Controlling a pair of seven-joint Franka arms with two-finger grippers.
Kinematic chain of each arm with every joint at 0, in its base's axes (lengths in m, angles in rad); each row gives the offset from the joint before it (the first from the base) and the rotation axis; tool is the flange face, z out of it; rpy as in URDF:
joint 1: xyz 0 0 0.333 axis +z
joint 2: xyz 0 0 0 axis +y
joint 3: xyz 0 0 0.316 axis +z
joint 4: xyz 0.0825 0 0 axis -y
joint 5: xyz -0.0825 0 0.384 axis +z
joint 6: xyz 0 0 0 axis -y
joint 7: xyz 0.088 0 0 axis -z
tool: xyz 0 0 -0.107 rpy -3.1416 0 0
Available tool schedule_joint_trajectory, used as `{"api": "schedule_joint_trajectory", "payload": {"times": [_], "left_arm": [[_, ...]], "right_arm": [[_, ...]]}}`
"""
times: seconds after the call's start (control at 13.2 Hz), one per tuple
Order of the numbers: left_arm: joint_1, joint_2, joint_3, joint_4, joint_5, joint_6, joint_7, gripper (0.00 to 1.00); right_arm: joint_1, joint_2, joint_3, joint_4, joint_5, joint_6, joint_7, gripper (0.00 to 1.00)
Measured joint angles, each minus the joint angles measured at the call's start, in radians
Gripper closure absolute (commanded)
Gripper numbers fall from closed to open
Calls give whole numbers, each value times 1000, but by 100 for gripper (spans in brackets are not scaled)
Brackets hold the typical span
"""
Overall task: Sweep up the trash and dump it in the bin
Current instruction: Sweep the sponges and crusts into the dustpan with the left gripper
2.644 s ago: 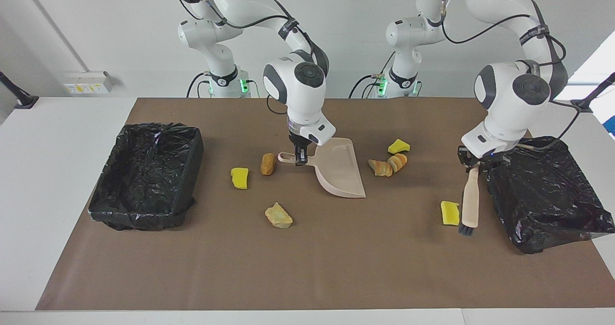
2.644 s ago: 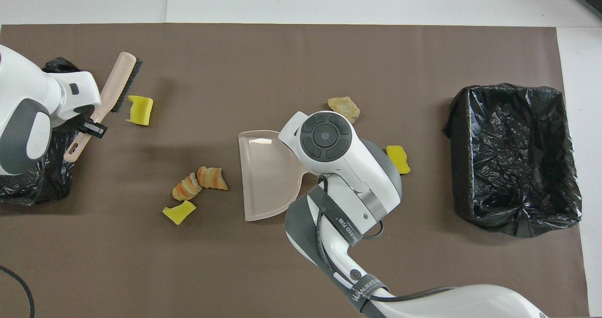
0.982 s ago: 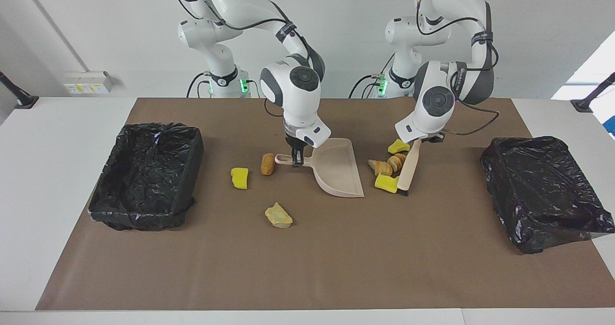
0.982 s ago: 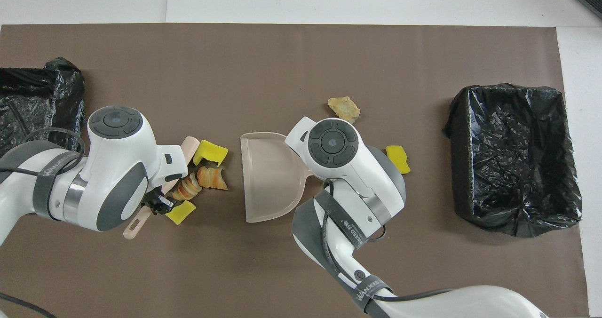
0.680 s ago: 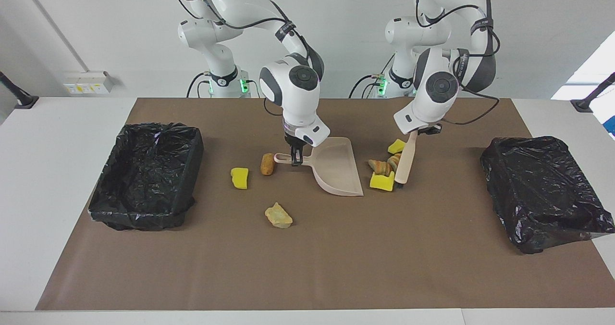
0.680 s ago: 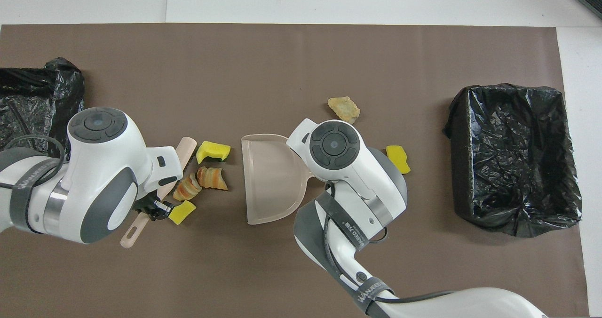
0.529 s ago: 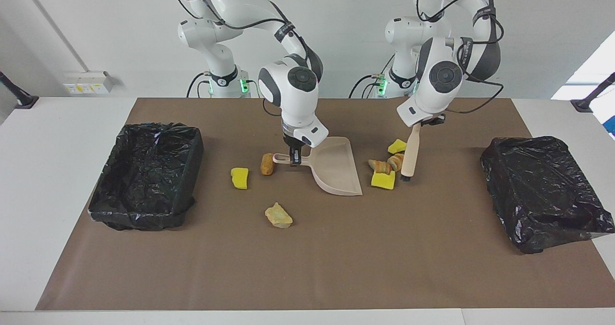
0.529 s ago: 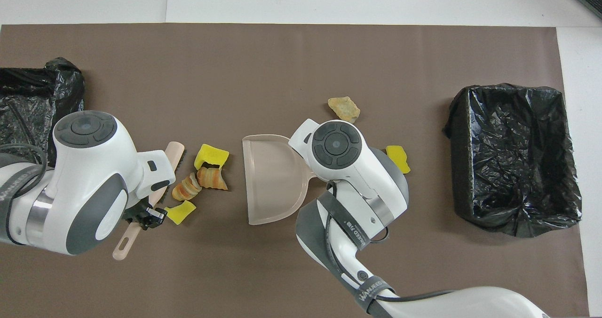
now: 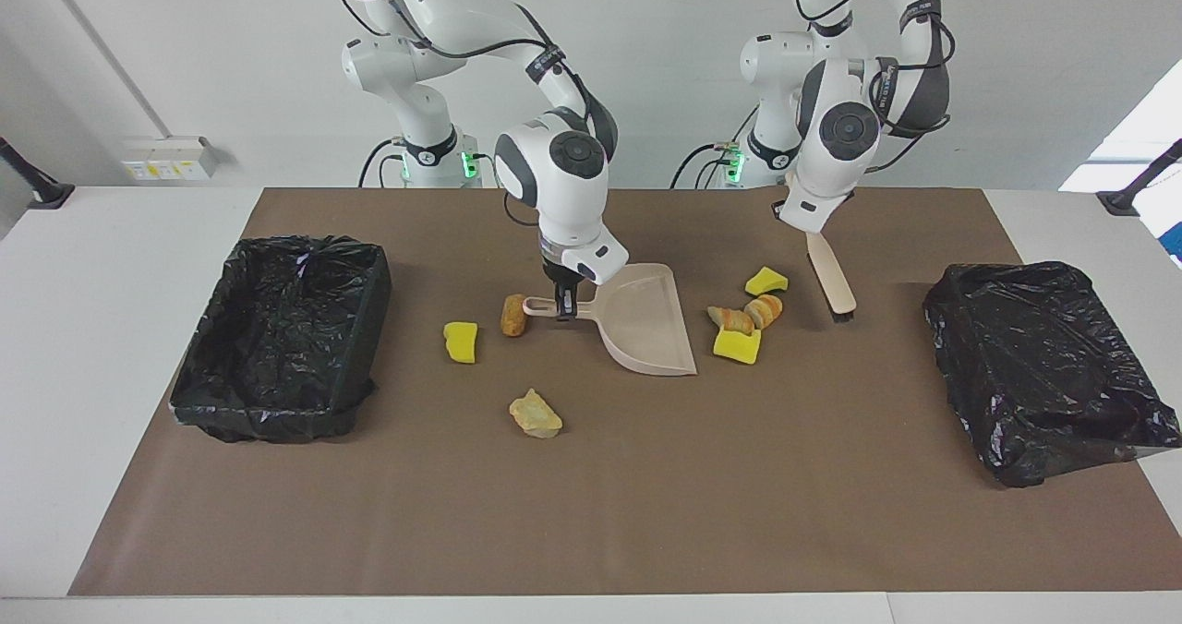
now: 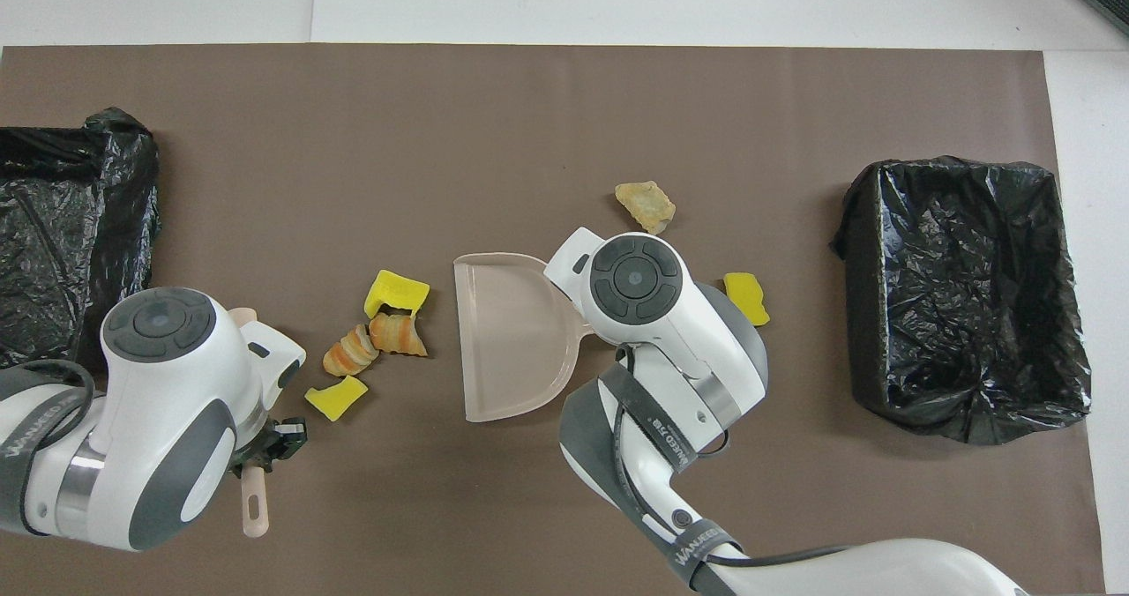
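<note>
My right gripper (image 9: 563, 306) is shut on the handle of the beige dustpan (image 9: 648, 329), which rests on the mat with its mouth toward the left arm's end. Just off that mouth lie two pastry pieces (image 9: 748, 315) and two yellow chunks (image 9: 737, 345), (image 9: 765, 281). My left gripper (image 9: 802, 221) is shut on the beige brush (image 9: 831, 278), held tilted beside this cluster, toward the left arm's end. A brown piece (image 9: 513, 315), a yellow chunk (image 9: 460, 342) and a tan piece (image 9: 535, 414) lie by the dustpan's handle end. In the overhead view the right wrist hides the brown piece.
A black-lined bin (image 9: 282, 333) stands at the right arm's end of the brown mat and another (image 9: 1048, 366) at the left arm's end. The dustpan (image 10: 507, 336) also shows in the overhead view.
The left gripper swept one yellow chunk up to the pastry pieces, then lifted the brush off them and drew it back toward the robots. The dustpan edged slightly toward the right arm's end.
</note>
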Motion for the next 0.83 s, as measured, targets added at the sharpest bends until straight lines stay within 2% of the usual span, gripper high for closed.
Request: {"api": "schedule_joint_trajectory", "payload": {"times": [0.3, 0.6, 0.83], "left_arm": [[-2, 16, -9, -53, -74, 146, -44, 100], [-19, 123, -68, -33, -80, 289, -21, 100], [-22, 170, -143, 11, -80, 308, 91, 100]], "right_arm": [[0, -3, 0, -5, 0, 5, 0, 100], [1, -3, 0, -5, 0, 5, 0, 100], [1, -3, 0, -5, 0, 5, 0, 100]]}}
